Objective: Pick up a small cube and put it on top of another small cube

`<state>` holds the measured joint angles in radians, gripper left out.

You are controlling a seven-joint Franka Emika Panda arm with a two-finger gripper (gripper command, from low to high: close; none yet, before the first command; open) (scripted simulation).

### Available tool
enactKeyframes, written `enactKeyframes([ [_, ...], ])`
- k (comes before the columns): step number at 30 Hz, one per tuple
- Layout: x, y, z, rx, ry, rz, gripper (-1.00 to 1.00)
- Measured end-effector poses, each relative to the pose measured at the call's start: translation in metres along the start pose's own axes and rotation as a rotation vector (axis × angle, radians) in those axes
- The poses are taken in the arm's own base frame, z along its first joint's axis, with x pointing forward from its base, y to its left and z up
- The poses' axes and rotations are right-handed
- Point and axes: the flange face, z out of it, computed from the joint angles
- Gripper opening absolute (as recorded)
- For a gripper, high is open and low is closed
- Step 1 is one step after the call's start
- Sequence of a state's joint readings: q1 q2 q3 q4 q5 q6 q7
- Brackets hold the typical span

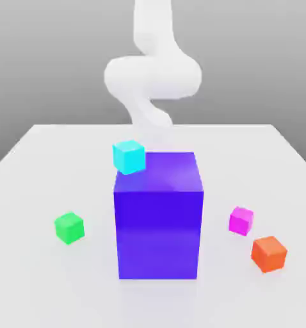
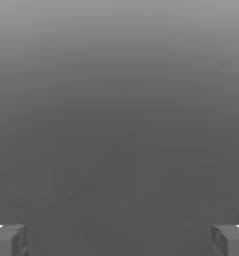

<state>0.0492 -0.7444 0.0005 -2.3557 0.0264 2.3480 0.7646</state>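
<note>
The small magenta cube (image 1: 241, 220) sits on the white table (image 1: 47, 282) at the exterior view's right, beside the big blue-purple block (image 1: 157, 214). Close in front of it on the right lies a small orange-red cube (image 1: 269, 253). A green cube (image 1: 69, 227) rests at the block's left. A cyan cube (image 1: 128, 156) shows at the block's upper left corner. My white arm (image 1: 152, 77) curls up behind the block, far from the cubes. In the hand view my gripper (image 2: 119, 240) is open, its fingertips (image 2: 9, 240) wide apart with nothing between them, facing plain grey.
The tall blue-purple block stands in the middle of the table, between the arm and the table's front. Bare table lies in front of the block and between the cubes. The table's edges run off at both sides.
</note>
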Motion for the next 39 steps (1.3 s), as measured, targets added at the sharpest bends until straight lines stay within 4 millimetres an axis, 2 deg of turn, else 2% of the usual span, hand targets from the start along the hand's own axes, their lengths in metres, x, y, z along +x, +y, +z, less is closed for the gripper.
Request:
enactKeyframes([
  [4, -0.046, -0.006, 0.074, -0.019, -0.131, -0.095, 0.00],
  [8, -0.106, -0.006, 0.136, -0.043, -0.249, -0.200, 0.00],
  [12, -0.175, 0.002, 0.185, -0.073, -0.359, -0.315, 0.00],
  [16, -0.248, 0.020, 0.221, -0.108, -0.460, -0.439, 0.00],
  [22, -0.354, 0.068, 0.251, -0.166, -0.594, -0.639, 0.00],
  [28, -0.438, 0.139, 0.256, -0.233, -0.701, -0.851, 0.00],
  [31, -0.454, 0.154, 0.260, -0.243, -0.722, -0.894, 0.00],
  [39, -0.467, 0.164, 0.283, -0.233, -0.729, -0.898, 0.00],
])
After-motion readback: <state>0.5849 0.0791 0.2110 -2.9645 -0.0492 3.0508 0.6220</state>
